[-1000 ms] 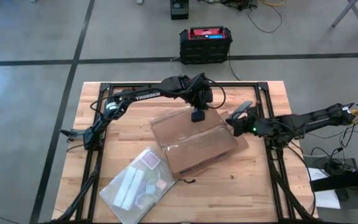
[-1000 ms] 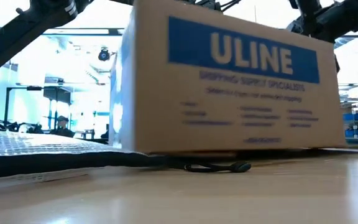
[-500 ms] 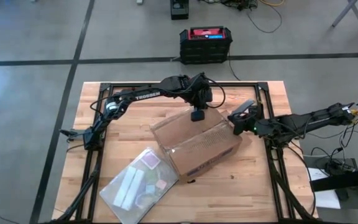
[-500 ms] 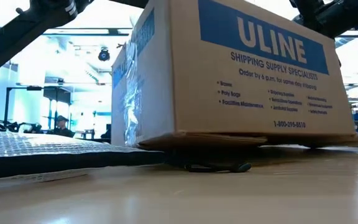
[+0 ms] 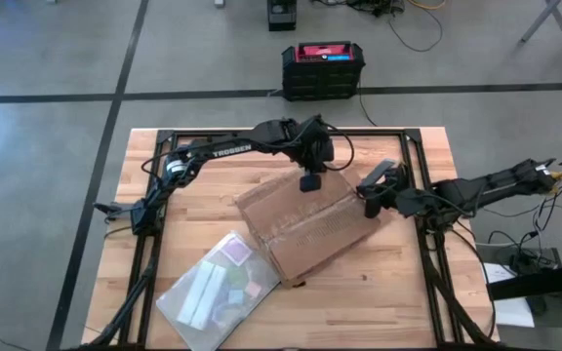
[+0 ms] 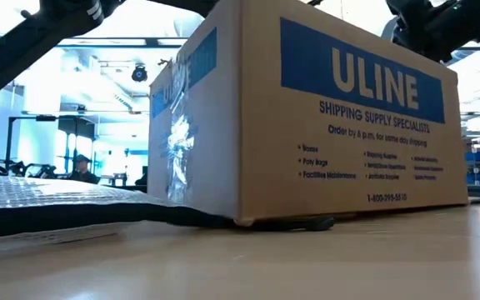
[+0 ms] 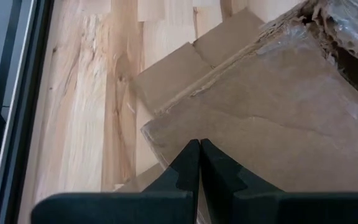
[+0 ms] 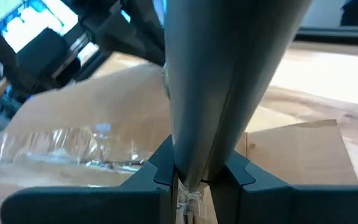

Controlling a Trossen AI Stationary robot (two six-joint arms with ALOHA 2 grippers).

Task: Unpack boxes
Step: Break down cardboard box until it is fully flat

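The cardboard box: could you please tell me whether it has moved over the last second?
Yes. In the low view the cardboard box has come down flat onto the table, its near face turning upright.

- One brown cardboard box (image 5: 305, 226) with a blue ULINE label
- One clear plastic bag (image 5: 220, 290) of small items
- One black-and-red case (image 5: 323, 69) on the floor
- Two robot arms: one left claw (image 5: 309, 181), one right claw (image 5: 370, 193)
- One wooden tabletop (image 5: 379, 302)

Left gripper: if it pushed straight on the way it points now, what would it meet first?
Probably the brown corrugated cardboard box; the shut left gripper points at its top panel, though the gap is unclear.
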